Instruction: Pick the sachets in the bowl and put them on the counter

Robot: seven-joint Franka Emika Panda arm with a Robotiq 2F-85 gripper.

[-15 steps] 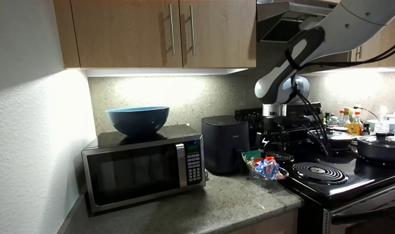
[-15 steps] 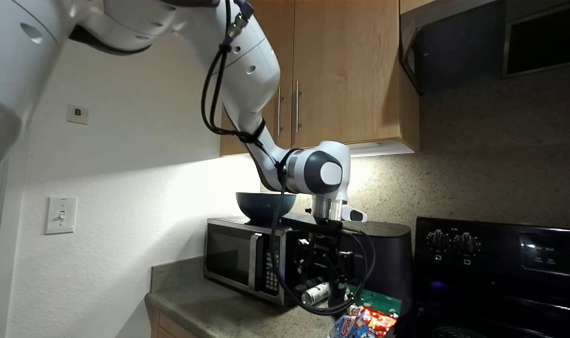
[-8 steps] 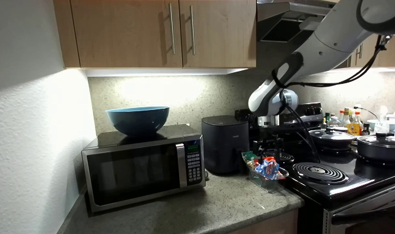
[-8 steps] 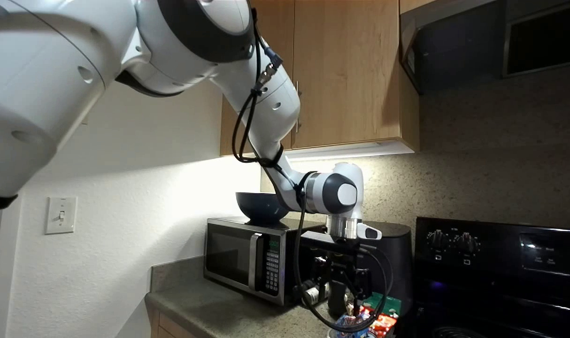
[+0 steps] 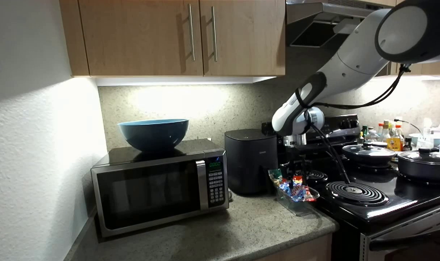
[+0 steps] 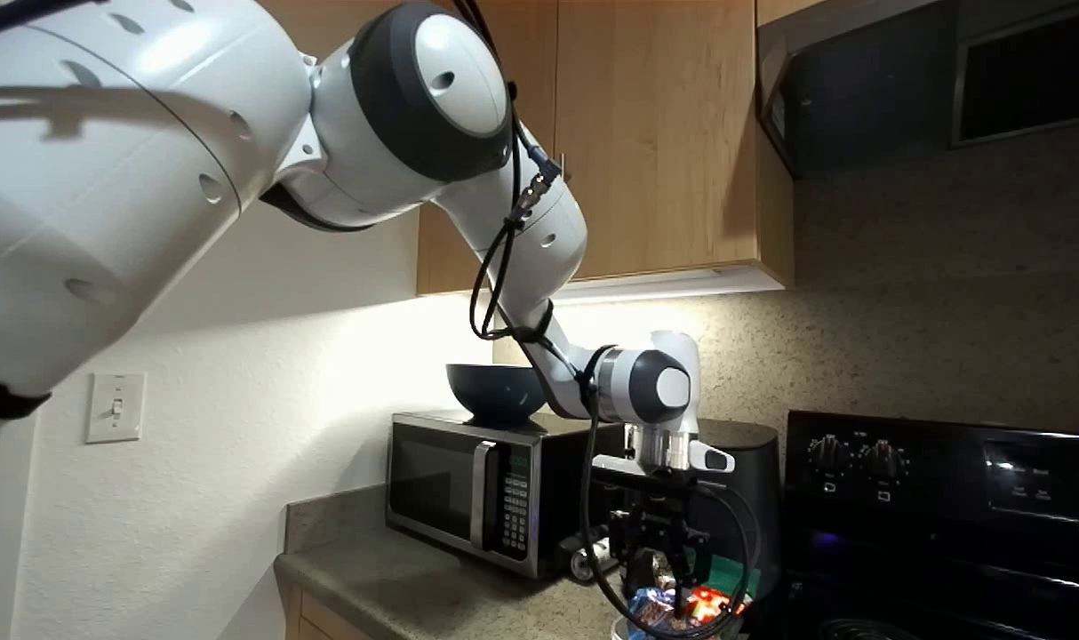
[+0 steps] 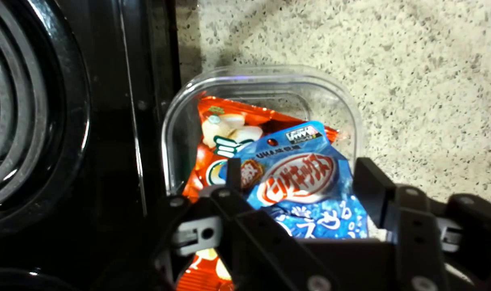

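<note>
At lower centre of the wrist view, the black two-fingered claw is spread wide over a crinkly blue sachet overlapping a glossy red sachet in a clear, rounded plastic bowl; contact is unclear.

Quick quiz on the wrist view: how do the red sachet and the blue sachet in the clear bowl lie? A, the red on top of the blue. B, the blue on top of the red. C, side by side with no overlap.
B, because the blue sachet covers part of the red sachet in the clear bowl, showing between the spread fingers.
</note>
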